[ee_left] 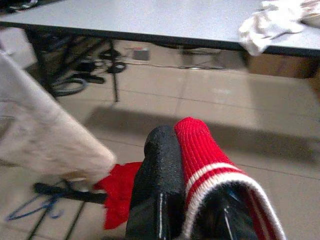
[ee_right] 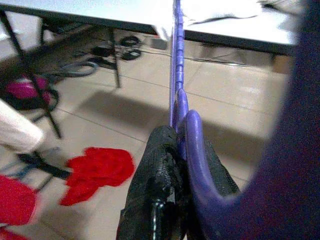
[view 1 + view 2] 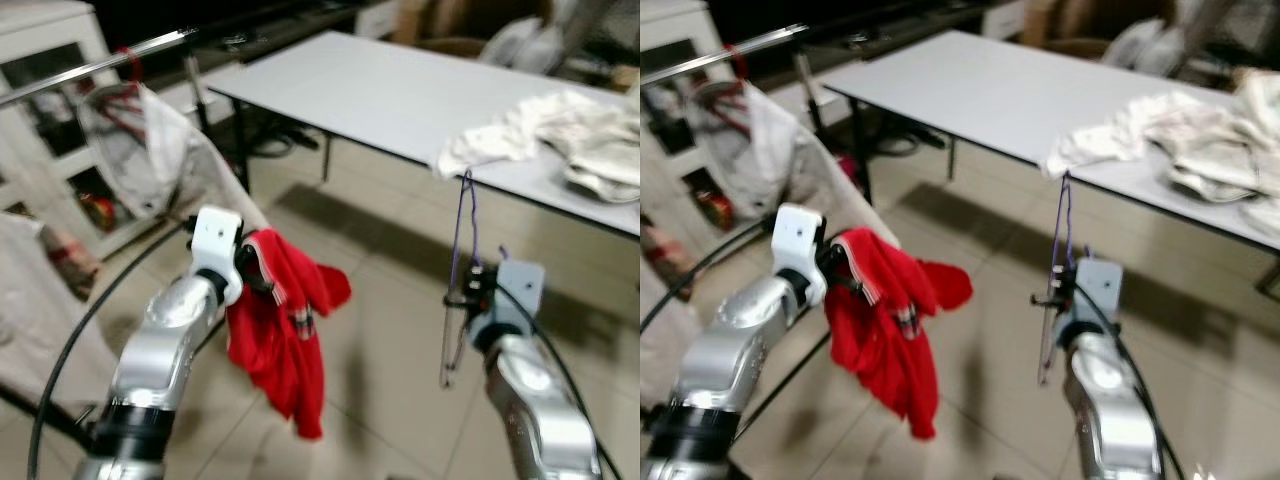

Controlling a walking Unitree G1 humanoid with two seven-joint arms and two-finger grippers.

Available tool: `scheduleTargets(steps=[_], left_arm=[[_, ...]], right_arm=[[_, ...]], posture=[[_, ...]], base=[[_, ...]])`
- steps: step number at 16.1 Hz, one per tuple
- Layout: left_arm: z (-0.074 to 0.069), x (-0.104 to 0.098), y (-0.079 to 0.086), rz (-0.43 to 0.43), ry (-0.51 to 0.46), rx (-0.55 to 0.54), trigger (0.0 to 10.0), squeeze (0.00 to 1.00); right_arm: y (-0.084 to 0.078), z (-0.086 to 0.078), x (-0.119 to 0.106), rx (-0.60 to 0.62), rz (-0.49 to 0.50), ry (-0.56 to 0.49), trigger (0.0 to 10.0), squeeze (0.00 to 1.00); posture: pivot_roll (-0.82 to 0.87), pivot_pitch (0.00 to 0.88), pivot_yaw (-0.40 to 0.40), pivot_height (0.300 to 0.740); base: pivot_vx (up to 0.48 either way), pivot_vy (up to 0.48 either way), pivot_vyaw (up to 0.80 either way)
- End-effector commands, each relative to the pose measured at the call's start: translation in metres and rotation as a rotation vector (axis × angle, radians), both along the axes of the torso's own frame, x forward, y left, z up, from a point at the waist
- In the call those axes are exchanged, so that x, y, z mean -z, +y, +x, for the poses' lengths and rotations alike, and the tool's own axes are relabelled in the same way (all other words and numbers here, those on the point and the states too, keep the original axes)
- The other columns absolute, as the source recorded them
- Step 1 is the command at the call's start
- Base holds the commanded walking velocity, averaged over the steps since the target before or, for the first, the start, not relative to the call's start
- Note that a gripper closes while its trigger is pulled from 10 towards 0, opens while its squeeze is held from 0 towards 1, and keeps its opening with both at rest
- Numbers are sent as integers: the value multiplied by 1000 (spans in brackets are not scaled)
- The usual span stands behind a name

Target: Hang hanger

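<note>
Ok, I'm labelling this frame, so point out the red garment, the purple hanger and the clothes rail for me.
red garment (image 3: 285,340), left eye view, middle of the hanging cloth.
purple hanger (image 3: 467,215), left eye view, on its upper wire.
clothes rail (image 3: 90,67), left eye view, on the bare metal bar.

Left arm: silver, raised from the lower left; left gripper (image 3: 845,262) closed on a red garment (image 3: 885,335).
Red garment: hangs limp below the fingers, striped trim near the grip, clear of the floor.
Right arm: silver, rising from the lower right; right gripper (image 3: 1052,298) clamped on a purple hanger (image 3: 1058,270).
Purple hanger: held roughly upright, its top near the table edge, its lower end hanging beside the wrist.
Table (image 3: 980,90): white top, dark legs, running across the upper frame.
White cloths (image 3: 1170,140): heaped on the table's right part, one corner drooping over the near edge.
Clothes rail (image 3: 720,52): metal bar at upper left, pale garments (image 3: 770,160) hanging beneath it.
Floor (image 3: 970,240): beige tile.
</note>
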State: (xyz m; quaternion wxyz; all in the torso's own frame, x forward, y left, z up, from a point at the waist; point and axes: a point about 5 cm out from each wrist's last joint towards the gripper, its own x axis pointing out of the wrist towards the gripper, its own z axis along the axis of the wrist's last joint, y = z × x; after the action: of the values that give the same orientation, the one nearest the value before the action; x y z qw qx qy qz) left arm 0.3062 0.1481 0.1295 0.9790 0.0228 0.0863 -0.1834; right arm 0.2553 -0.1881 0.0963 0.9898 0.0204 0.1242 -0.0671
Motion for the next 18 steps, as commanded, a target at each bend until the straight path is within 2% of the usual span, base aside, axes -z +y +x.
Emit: scheduleTargets(steps=[1,3,6,11,13,18], left_arm=[[2,-10,-2,5,-51,8,10000,0],[4,-13,3,-29,-56,-33,10000,0],[3,-14,4,-24,-65,-32,10000,0],[3,-14,3,-31,-65,-16,10000,0],[4,-15,2,-33,-67,-14,10000,0],[4,-15,3,-33,-68,-16,10000,0]], right_arm=[[-1,3,-5,-5,2,-13,10000,0],[-7,2,-5,-5,4,-12,10000,0],[-5,1,-4,-10,6,-9,10000,0],[11,-3,-3,-22,17,-8,10000,0],[16,-4,-6,-22,27,-12,10000,0],[21,-5,-14,-26,30,-20,10000,0]], posture=[[-178,0,26,740],[-174,0,24,740],[-170,0,24,740],[-172,0,31,740],[-174,0,32,740],[-171,0,31,740]], base=[[0,-262,0],[0,0,0],[0,0,0],[0,0,0],[0,328,0],[0,365,-728]])
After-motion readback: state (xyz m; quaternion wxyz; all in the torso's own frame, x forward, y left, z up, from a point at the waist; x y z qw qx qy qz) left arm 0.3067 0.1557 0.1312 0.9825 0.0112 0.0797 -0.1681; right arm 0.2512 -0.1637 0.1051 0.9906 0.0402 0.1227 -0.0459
